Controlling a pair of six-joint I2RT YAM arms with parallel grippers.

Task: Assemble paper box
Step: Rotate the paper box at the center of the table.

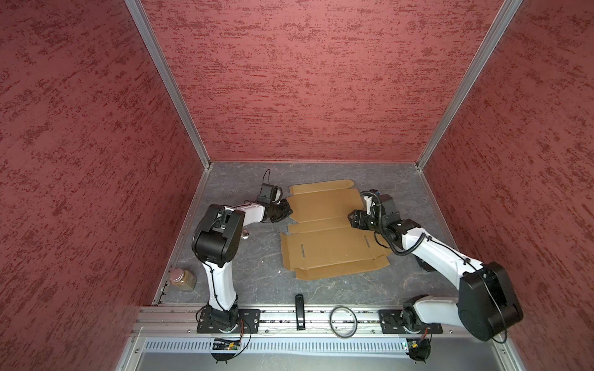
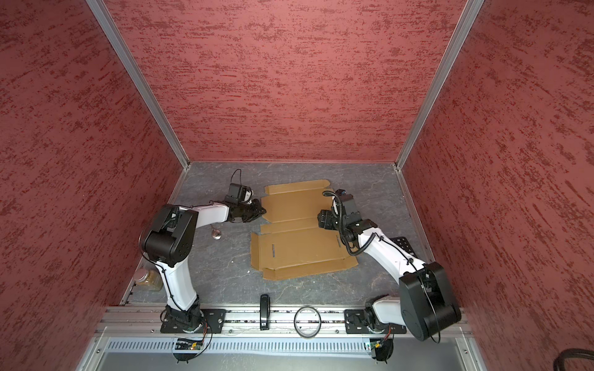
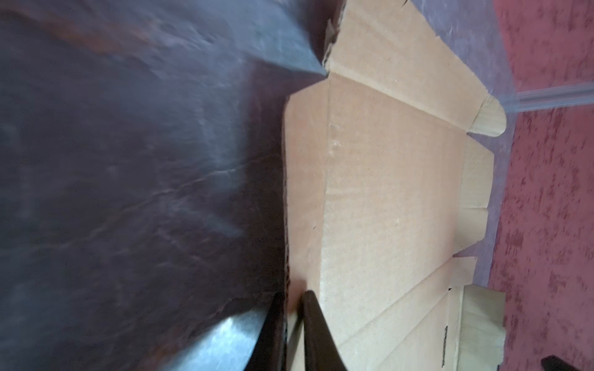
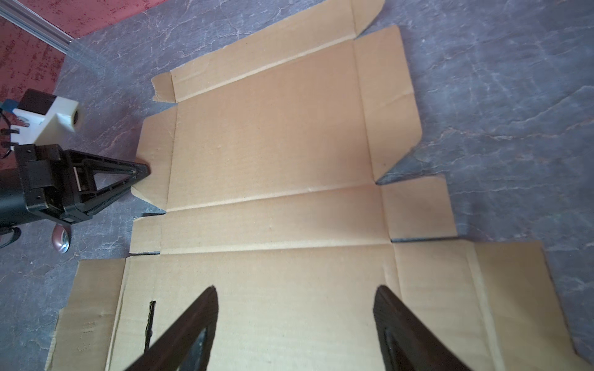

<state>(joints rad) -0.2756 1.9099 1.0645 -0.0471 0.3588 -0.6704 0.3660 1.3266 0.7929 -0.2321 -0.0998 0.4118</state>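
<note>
The paper box (image 1: 324,231) is not yet a box. It lies as a flat die-cut sheet in the middle of the grey bench (image 1: 244,180), between the two arms, where each arm can reach its own edge.

The left tool (image 4: 141,172) is at the sheet's left edge, with its jaws drawn together on the narrow side flap (image 4: 156,154) of the far panel. In the left wrist view the flap's edge sits between the two dark fingers (image 3: 313,311). This pinch on the thin edge looks meant to raise the flap along its crease, since a flat flap offers little else to catch.

The right tool (image 4: 295,289) hangs over the sheet's right half with its jaws wide apart and nothing between them; no contact with the cardboard shows. It seems placed to press the panel down, or to take the opposite flap, so the sheet neither slides nor lifts whole when the left side folds.
</note>
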